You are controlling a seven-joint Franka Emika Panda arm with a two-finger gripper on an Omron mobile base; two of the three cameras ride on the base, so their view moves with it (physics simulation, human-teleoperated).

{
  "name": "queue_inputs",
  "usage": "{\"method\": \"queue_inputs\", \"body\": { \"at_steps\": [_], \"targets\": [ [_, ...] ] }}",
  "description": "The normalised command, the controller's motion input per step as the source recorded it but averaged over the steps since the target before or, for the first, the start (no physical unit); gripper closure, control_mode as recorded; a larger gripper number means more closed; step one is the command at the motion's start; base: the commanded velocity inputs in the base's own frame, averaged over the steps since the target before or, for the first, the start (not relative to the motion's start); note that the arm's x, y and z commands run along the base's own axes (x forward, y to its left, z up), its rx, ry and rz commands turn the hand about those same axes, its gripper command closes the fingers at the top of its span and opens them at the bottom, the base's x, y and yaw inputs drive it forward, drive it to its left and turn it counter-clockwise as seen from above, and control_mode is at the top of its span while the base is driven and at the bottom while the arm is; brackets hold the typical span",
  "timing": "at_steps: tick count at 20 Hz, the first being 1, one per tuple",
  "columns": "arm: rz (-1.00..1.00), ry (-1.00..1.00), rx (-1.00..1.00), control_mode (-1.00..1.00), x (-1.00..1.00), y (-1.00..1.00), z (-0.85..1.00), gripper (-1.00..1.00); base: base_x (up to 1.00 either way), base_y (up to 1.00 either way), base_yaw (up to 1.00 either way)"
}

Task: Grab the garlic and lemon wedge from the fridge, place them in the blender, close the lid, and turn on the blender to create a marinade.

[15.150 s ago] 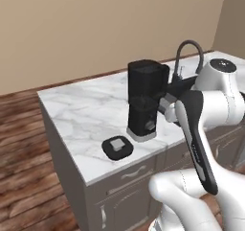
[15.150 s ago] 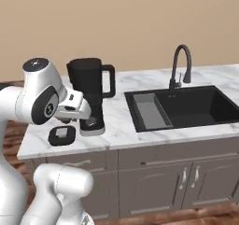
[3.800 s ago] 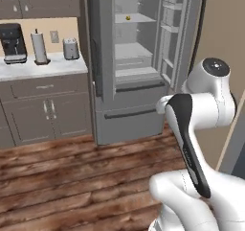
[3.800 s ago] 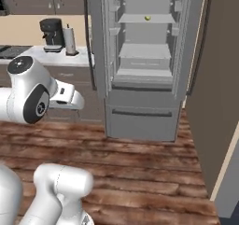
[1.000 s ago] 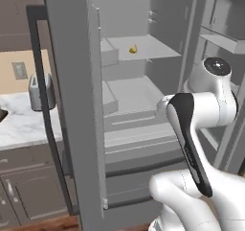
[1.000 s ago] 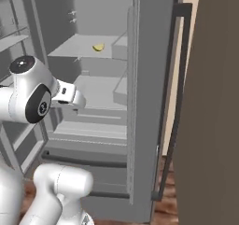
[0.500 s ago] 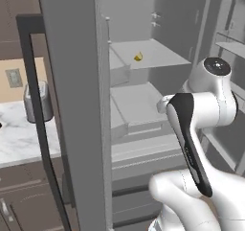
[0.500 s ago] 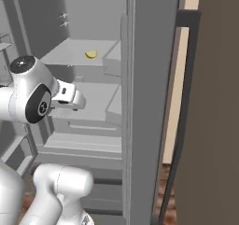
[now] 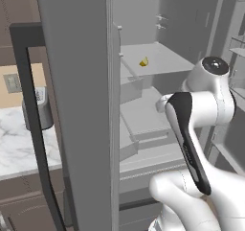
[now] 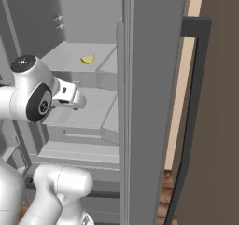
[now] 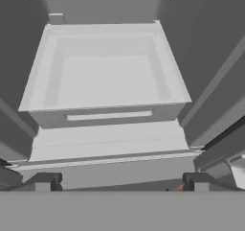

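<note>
The fridge (image 9: pixel 76 81) is showing a smooth, matt grey metal-like skin with a glossier black bar handle (image 9: pixel 33 129), its pale drawer (image 11: pixel 107 76) is looking like matt plastic, and the marble counter (image 9: pixel 19 144) beside it is gleaming, polished.

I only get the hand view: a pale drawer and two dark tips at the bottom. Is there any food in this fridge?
Observer: Yes. A lemon wedge lies on the shelf above that drawer.
Operator: Anything next to it?
Observer: In the left base view nothing touches the wedge; it is alone on the shelf.
Operator: Are the fridge doors open?
Observer: Both stand open, one at each side; the right one's black handle shows in the right base view.
</note>
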Motion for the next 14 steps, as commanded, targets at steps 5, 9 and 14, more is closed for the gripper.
{"method": "queue_inputs", "body": {
  "at_steps": [5,9,14],
  "targets": [
    [0.00,-0.11,0.00,-1.00,0.01,0.02,0.10,-1.00,0.00,0.00,0.00],
    [0.00,-0.25,0.00,-1.00,0.00,0.14,0.47,-1.00,0.00,0.00,0.00],
    [0.00,-0.24,0.00,-1.00,0.07,0.28,0.49,-1.00,0.00,0.00,0.00]
  ]
}}
